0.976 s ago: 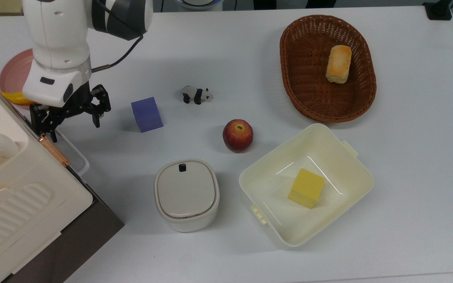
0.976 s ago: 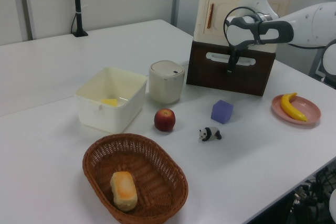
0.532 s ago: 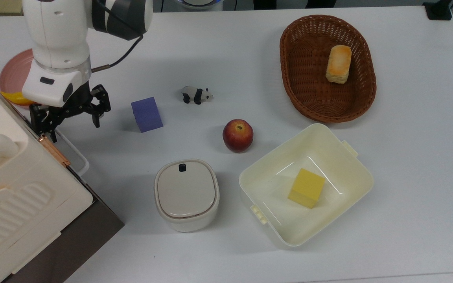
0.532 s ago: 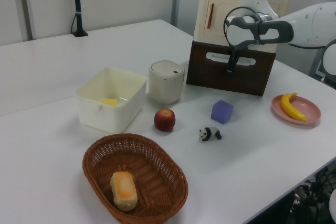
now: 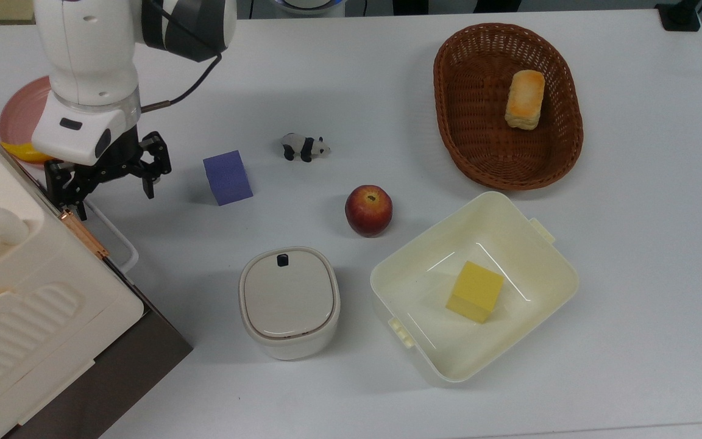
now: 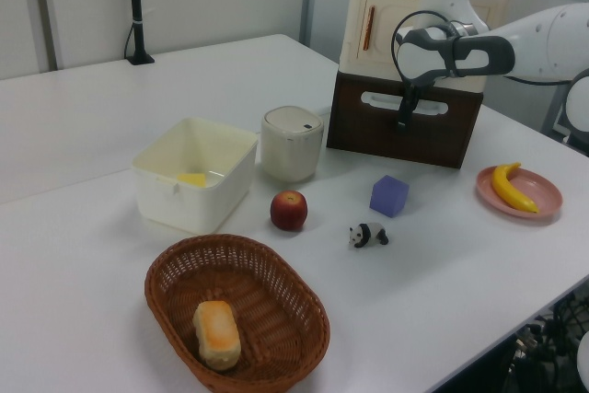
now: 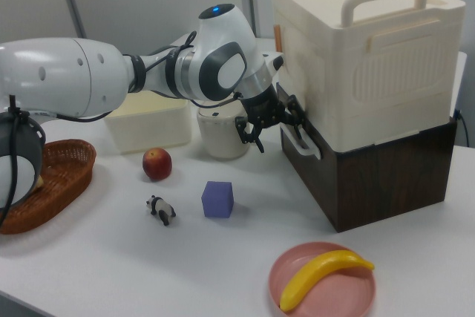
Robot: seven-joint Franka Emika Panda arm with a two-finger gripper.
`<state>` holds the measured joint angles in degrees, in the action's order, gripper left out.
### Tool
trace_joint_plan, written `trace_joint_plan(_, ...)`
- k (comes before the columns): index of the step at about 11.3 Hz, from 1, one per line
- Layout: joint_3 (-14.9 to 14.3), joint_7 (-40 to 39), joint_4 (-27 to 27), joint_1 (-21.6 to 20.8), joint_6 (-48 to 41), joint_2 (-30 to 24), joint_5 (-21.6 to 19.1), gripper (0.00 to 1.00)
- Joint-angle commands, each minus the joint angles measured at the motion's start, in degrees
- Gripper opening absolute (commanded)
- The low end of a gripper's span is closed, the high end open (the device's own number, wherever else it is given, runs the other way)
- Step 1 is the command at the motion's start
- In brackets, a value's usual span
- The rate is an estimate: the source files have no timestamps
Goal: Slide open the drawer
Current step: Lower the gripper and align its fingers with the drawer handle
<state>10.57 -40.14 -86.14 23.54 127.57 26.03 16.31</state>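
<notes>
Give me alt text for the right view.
A white robot arm holds its open gripper at the white loop handle of a closed dark brown drawer, which sits under a cream appliance. A purple cube and a banana on a pink plate lie nearby.

This is looking like a lab: a robot arm (image 7: pixel 74 76) is working over a white table (image 5: pixel 631 244) holding toys and pretend food.

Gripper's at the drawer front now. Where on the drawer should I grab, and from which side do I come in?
Grip the white loop handle on the drawer, probably mid-bar. It stands off the dark front, leaving a gap for a finger behind it. Come in from the table side, facing the front, with the open gripper straddling the bar, then pull straight out.
</notes>
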Motion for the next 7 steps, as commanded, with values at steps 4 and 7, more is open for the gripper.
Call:
trace_joint_plan(4,-1.07,1.64,0.79,-1.39,0.40,0.25,1.19,0.94)
trace_joint_plan(7,-0.72,5.47,1.93,-1.48,-0.13,0.25,1.27,0.86)
